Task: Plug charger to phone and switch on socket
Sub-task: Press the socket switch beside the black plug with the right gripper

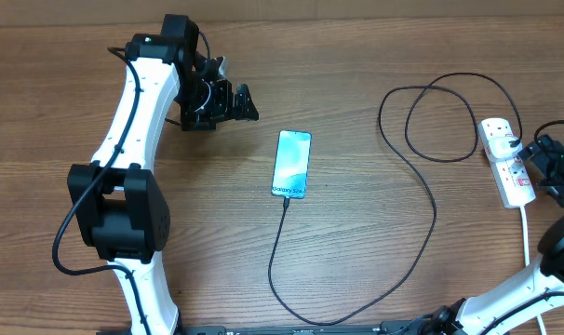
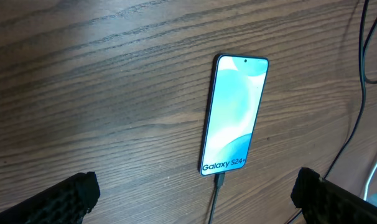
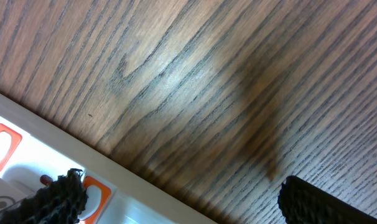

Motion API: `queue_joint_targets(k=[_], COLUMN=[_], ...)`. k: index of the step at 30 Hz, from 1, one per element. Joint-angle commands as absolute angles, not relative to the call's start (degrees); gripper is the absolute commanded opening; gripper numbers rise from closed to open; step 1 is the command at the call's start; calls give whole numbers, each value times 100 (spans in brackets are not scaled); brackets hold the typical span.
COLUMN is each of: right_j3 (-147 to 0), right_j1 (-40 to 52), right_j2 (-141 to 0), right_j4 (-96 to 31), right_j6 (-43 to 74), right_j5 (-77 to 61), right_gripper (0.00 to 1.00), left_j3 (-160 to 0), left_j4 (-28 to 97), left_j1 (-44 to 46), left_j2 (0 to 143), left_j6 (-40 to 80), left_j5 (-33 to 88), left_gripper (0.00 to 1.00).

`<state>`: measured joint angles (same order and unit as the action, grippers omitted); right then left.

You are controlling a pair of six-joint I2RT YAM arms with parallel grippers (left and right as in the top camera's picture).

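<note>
Both pairs of jaws stand wide apart with nothing between them. The left gripper (image 1: 234, 100) hovers over the wooden table (image 1: 375, 37), above and to the left of the phone (image 1: 292, 164) in the overhead view, well apart from it. The right gripper (image 1: 543, 160) sits at the socket (image 1: 505, 160) near the table's right edge. In its wrist view 1 finger (image 3: 58, 196) lies over the white strip just beside an orange-red switch (image 3: 95, 185), though contact cannot be told. The phone lies flat, blue screen up. The charger (image 1: 422, 200) has its tip seated in the phone's short edge by the "Galaxy S24" text. From there it loops across the table and curls back to the socket.
</note>
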<state>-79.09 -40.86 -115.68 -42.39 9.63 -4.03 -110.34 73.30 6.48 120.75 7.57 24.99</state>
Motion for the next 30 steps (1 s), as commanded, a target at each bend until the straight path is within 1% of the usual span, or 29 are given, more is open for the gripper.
queue_joint_targets(k=[1,30], right_j3=[-7682,-7682], right_j1=[-4021,-4021], right_j2=[-11609,-11609], right_j4=[-4366,-4805], right_j6=[738,698], right_j5=[-523,-607], right_gripper=[100,99], left_j3=[-11083,-11083], left_j4=[7323,7323], left_j1=[639,639], left_j2=[11913,11913], left_j6=[790,790], left_j5=[2484,2484], left_gripper=[100,100])
